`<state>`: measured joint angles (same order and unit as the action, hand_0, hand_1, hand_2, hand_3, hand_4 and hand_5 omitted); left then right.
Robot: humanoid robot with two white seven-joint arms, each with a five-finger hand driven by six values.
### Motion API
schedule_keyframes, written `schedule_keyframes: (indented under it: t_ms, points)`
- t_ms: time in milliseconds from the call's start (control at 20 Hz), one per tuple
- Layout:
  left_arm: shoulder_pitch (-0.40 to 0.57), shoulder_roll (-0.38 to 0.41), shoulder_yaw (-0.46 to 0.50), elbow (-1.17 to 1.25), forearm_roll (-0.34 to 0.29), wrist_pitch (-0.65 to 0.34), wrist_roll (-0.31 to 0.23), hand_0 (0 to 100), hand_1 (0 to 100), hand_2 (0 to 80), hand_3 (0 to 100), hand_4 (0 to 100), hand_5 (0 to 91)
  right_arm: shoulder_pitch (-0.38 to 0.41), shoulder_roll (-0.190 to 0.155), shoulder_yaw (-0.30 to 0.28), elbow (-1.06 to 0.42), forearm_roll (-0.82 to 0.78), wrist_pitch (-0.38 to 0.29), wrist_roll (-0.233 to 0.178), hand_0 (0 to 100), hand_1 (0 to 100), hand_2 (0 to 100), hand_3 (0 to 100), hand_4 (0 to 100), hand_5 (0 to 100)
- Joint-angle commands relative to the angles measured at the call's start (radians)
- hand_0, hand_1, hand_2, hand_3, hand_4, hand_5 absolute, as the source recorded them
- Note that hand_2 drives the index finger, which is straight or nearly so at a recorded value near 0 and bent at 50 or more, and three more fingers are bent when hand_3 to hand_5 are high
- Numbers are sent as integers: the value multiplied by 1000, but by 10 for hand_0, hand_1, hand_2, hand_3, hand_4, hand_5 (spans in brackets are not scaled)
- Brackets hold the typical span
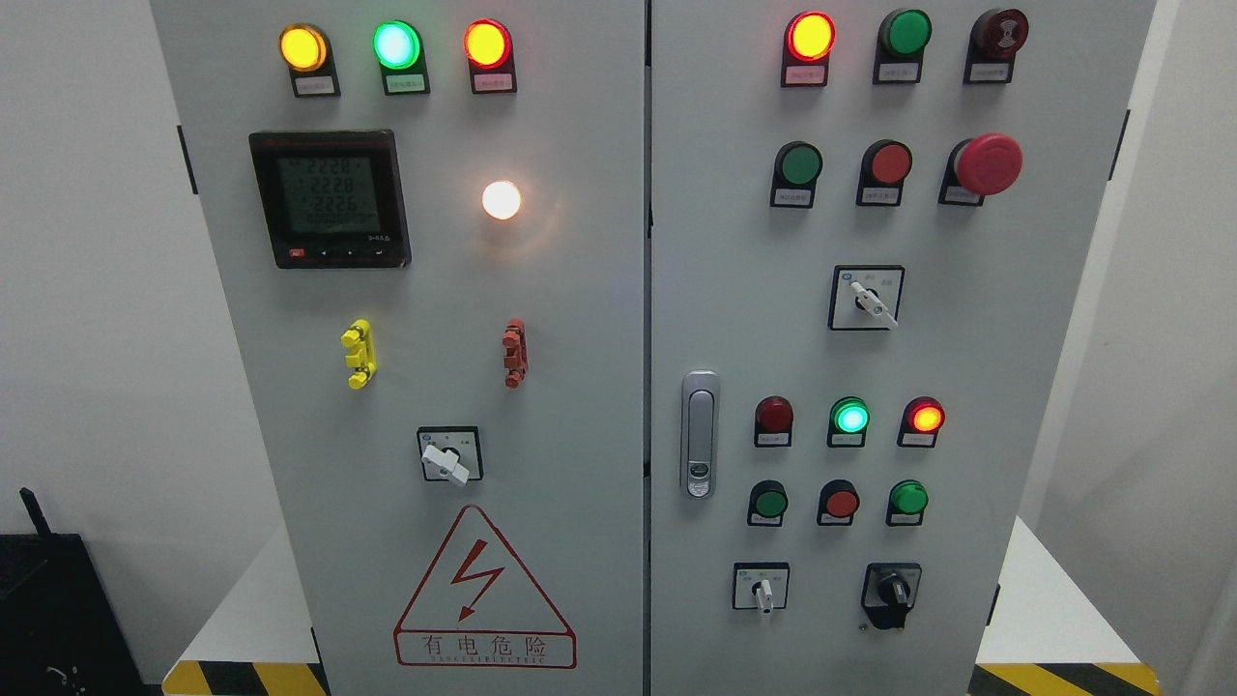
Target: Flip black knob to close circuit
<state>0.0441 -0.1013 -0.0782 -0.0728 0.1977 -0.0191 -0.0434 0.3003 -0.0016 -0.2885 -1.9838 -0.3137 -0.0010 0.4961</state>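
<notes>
Here, through the head camera, I face a grey two-door electrical cabinet point(599, 387) square on, and neither of my hands shows, so I cannot tell whether either is released, clenched or grasping anything. The black knob point(890, 591) sits low on the right-hand door, at the bottom right of the controls, just beside a white-handled selector switch point(762, 590); its grip appears to point roughly straight down, though the dark body against its dark plate makes the exact setting hard to read. Its label is too small for me to say which position closes the circuit, so this view would suit a knob waiting to be turned as well as one already thrown. Above it a green lamp point(849, 418) and a red lamp point(925, 418) glow, while a darker red lamp point(774, 414) to their left looks unlit. On the left door the meter point(330, 198) is lit, which suggests the cabinet is live, as the lightning warning triangle point(484, 592) cautions.
</notes>
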Motion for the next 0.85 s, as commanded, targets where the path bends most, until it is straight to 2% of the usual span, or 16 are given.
schedule_keyframes:
  t_ms: [0,150,300,800]
  points:
    - [-1,0,0,1,0,1,0,120,556,0,0,0,0,101,12,-107,-99,-174,-19,33,0,0,0,0,0,0]
    - [-1,0,0,1,0,1,0,120,556,0,0,0,0,126,12,-97,-98,-174,-20,39,0,0,0,0,0,0]
    - [-1,0,0,-1,0,1,0,120,556,0,0,0,0,141,14,-97,-96,-174,-20,67,0,0,0,0,0,0]
    - [0,0,0,-1,0,1,0,120,556,0,0,0,0,148,15,-75,-81,-174,-20,68,0,0,0,0,0,0]
